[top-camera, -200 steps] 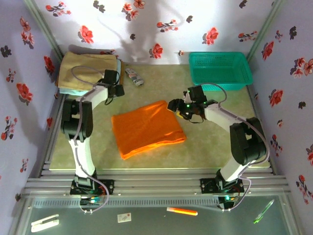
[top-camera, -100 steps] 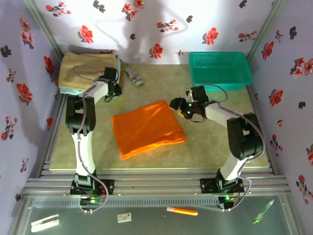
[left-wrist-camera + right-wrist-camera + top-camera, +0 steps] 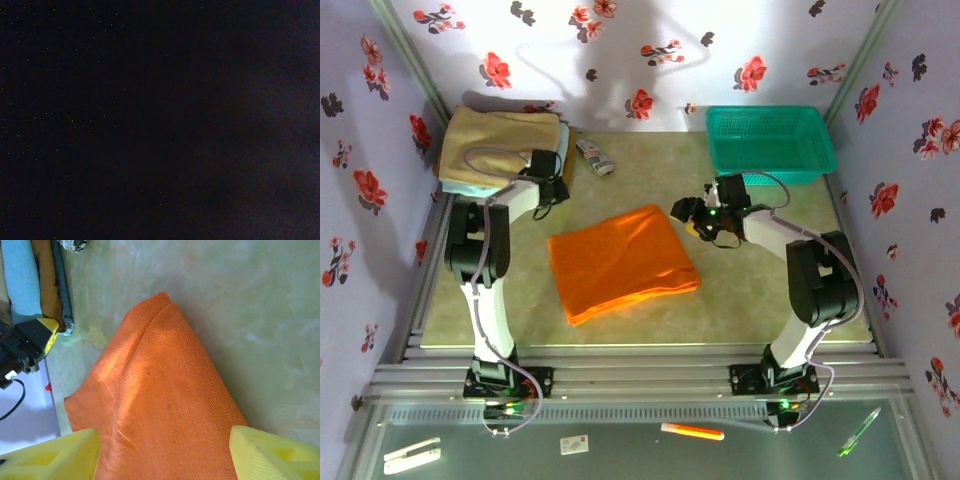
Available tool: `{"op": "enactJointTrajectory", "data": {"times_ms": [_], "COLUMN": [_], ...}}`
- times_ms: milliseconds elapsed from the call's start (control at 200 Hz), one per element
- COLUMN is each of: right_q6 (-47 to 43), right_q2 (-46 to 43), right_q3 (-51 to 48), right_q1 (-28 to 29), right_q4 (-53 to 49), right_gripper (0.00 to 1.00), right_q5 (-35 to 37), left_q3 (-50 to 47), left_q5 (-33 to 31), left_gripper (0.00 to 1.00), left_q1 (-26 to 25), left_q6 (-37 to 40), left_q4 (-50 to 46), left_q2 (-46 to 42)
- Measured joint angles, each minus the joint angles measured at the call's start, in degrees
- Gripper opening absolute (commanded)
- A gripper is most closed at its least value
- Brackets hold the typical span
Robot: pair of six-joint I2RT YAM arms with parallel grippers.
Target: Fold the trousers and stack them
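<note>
At the middle of the table [image 3: 750, 290] lie the trousers [image 3: 622, 262], folded into a flat orange rectangle set at a slant; in the right wrist view their far corner [image 3: 160, 405] rests flat on the tabletop; the right gripper [image 3: 683, 214] hovers just beside the right far corner of the cloth, its yellow fingers [image 3: 55, 457] spread wide with nothing between them but the cloth below; the left gripper [image 3: 552, 180] sits beside a stack of folded garments at the left far corner, a tan garment [image 3: 500, 135] on top; the left wrist view is dark, so I cannot tell how its fingers stand; a green basket [image 3: 770, 143] stands at the right far corner.
</note>
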Motion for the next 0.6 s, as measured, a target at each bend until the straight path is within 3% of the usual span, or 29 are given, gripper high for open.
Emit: {"op": "enactJointTrajectory", "data": {"times_ms": [165,325,585,600], "right_q6": [0.0,0.0,0.0,0.0], "right_q2": [-0.3,-1.9,-4.2,-4.3], "right_q3": [-0.3,-2.0,-2.8,-2.8], "right_q1": [0.0,0.0,0.0,0.0], "right_q4": [0.0,0.0,-0.4,-0.5], "right_gripper": [0.68,0.68,0.68,0.68], "right_q5": [0.0,0.0,0.0,0.0], "left_q3": [-6.4,-11.3,-12.0,-11.8], "left_q5": [-2.0,-4.1,-4.2,-4.2], "left_gripper": [0.0,0.0,0.0,0.06], "left_q1": [-4.1,-11.7,-21.8,-22.1], "left_q6": [-2.9,-7.3,-13.6,-13.8], "left_q4": [3.5,4.2,3.6,3.3], "left_q2": [-3.9,-7.8,-8.7,-8.7]}}
